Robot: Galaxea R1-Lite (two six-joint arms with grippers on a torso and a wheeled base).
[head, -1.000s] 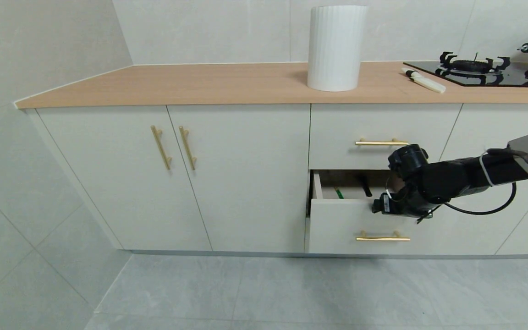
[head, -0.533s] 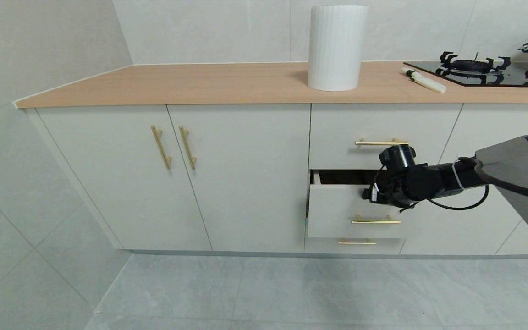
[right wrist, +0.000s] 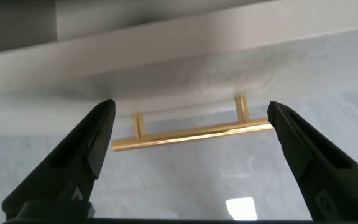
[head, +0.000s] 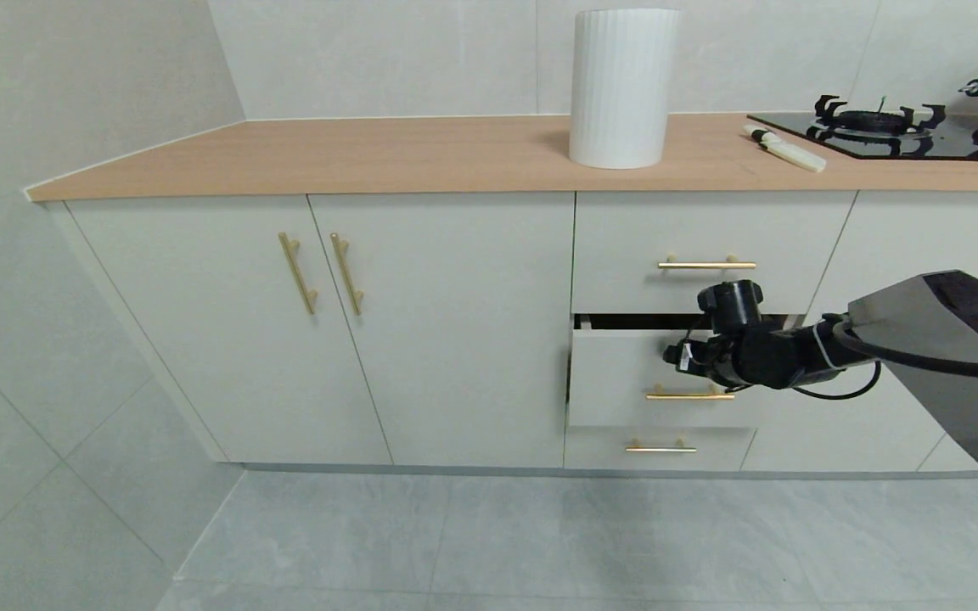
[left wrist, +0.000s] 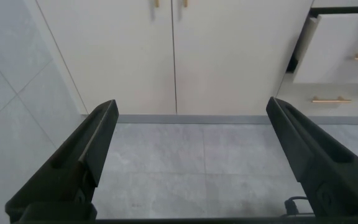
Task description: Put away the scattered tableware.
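Pale tiled walls (head: 387,51) are seen above a wooden countertop (head: 370,157), under which a run of pale cabinets (head: 455,322) with gold bar handles is set. Between the fingers (left wrist: 89,152) of the left gripper (left wrist: 191,109), a grey tiled floor (left wrist: 185,168) is framed, with the double doors (left wrist: 166,56) beyond it. Just beyond the fingers (right wrist: 82,152) of the right gripper (right wrist: 191,112), a gold handle (right wrist: 191,134) is seen on a drawer front (head: 616,373). A dark gap is shown above that front.
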